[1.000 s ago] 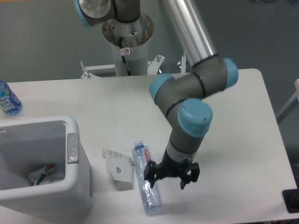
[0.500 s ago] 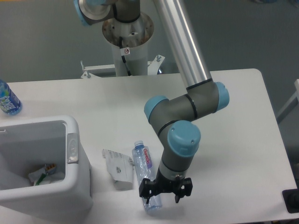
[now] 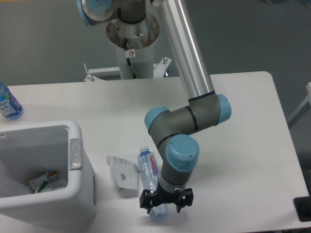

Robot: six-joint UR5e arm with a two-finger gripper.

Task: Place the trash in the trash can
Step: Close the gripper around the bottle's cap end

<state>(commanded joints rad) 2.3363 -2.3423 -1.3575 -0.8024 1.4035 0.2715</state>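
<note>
The trash is two pieces lying on the white table. A clear plastic bottle (image 3: pixel 148 171) with a pink-lettered label lies lengthwise, cap toward the back. A flattened white paper packet (image 3: pixel 123 175) with black print lies just left of it. My gripper (image 3: pixel 164 202) points down over the bottle's near end, and its dark body hides that part. Its fingers stand spread apart on either side of the bottle, open. The trash can (image 3: pixel 83 170), a large white bin with a grey latch, stands at the front left, a short way left of the packet.
A blue-labelled water bottle (image 3: pixel 8 103) stands at the table's far left edge. Some scraps (image 3: pixel 46 182) lie inside the bin. The arm's base column (image 3: pixel 132 43) rises behind the table. A black object (image 3: pixel 303 208) sits at the front right corner.
The arm has swung left and toward the front. The gripper went from beside the bottle's middle to down over its near end. Bottle and packet have not moved.
</note>
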